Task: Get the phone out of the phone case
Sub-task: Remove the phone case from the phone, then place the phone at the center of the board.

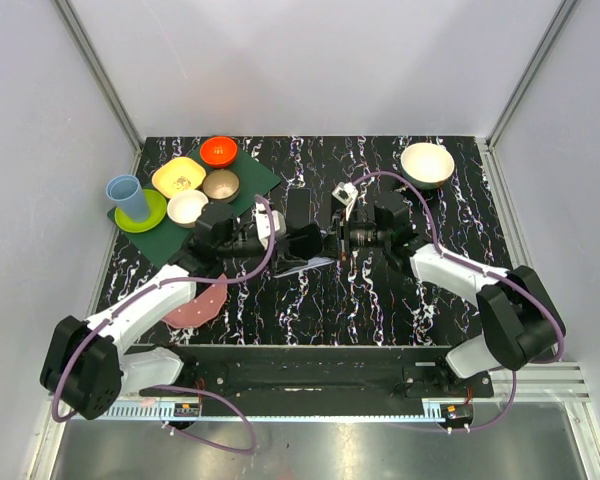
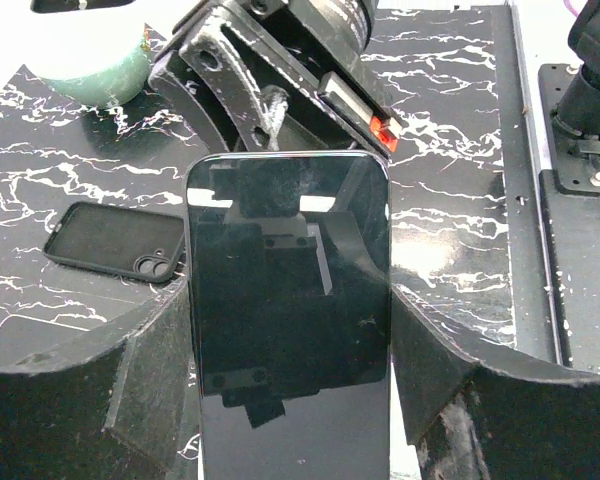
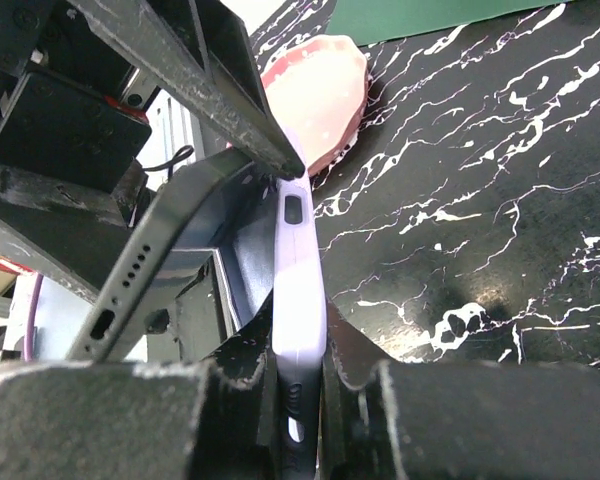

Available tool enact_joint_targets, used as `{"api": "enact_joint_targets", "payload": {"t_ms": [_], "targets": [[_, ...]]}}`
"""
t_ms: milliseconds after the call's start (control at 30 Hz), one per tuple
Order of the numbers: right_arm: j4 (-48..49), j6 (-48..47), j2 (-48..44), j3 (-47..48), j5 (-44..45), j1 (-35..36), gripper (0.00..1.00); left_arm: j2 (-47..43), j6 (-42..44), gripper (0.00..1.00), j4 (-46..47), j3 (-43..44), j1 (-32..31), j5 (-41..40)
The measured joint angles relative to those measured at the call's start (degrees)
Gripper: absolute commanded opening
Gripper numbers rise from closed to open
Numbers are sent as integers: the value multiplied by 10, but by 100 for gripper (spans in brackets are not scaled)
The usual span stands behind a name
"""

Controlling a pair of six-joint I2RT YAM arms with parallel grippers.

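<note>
My left gripper point(image 2: 288, 385) squeezes the dark phone point(image 2: 288, 250) by its sides, my right gripper point(image 3: 300, 375) squeezes the light purple phone case point(image 3: 298, 260), and the phone leans partly out of it.

Black tabletop point(image 1: 380, 300), white marble veining, glossy; bright glare on it in the left wrist view. White panels box it in: back wall point(image 1: 310, 60), left wall point(image 1: 30, 150), right wall point(image 1: 580, 150). Aluminium posts at the back corners, left post point(image 1: 100, 75) and right post point(image 1: 525, 75). Black base plate point(image 1: 310, 365) along the near edge. Brushed grey metal sheet point(image 1: 310, 450) below that. Light even, shadows soft.
</note>
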Motion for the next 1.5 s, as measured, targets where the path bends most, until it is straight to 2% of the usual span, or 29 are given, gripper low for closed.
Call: {"api": "enact_joint_targets", "payload": {"t_ms": [300,567,800,1000,1233,1367,1500], "targets": [[13,-52,-9,-4,47,5,0,6,-73,0,9,-4,40,28],[10,-52,-9,-5,70,5,0,6,-85,0,11,-8,44,16],[-2,-33,-9,4,141,-7,0,6,-87,0,5,-8,44,-60],[-6,-23,-16,6,208,-49,0,7,-96,0,-9,-8,44,-118],[-13,-24,-66,7,245,-84,0,36,-153,0,-34,-5,44,-169],[-18,-28,-89,13,250,-101,0,72,-197,0,-97,31,29,-251],[-22,-31,-103,20,259,-116,0,91,-243,0,-120,48,5,-333]]}}
